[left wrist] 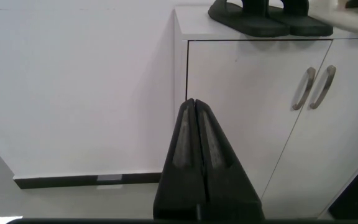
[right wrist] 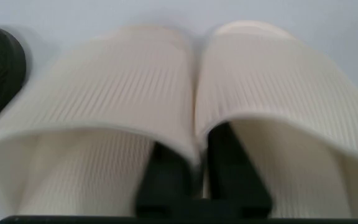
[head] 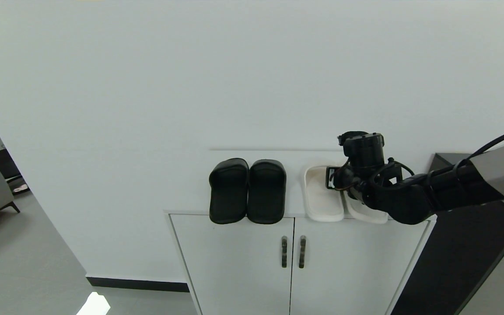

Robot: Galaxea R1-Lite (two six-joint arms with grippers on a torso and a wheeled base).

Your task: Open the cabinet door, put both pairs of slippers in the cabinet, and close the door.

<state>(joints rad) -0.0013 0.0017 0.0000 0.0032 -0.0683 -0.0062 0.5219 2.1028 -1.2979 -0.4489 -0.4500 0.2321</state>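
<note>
Up on the cabinet top, the right pincer [head: 333, 178] was at the pair of cream ribbed foam slippers [head: 322, 199], and what a position it was in! From the right wrist view, one of its dark fingers [right wrist: 235, 174] sat under each strap. The inner strap walls of both slippers were squeezed into the narrow gap between them. So that pincer was closed down on the pair at the middle, taking both slippers in one hold.

Just beside them, toward the robot's left, sat the pair of black rubber slippers [head: 247, 192], side by side, heels poking over the front edge. Below, the white two-door cabinet [head: 234, 262] had both doors flat shut, its two slim bar handles [head: 284, 251] side by side at the centre seam.

The left pincer [left wrist: 194, 109] hung low, facing the cabinet's left front corner, fingers pressed together with nothing between them.

By their look, those cream slippers would be light and soft. Being soft, the straps would squash and flex, so the soles could sag or swing apart once lifted. The doubled inner strap wall looked the best place to hold, well down toward the sole where the foam is thickest. The black pair looked stiffer and a bit grippier, and the same central pinch should suit it. With the doors shut, a handle needed pulling before either pair could go inside.
</note>
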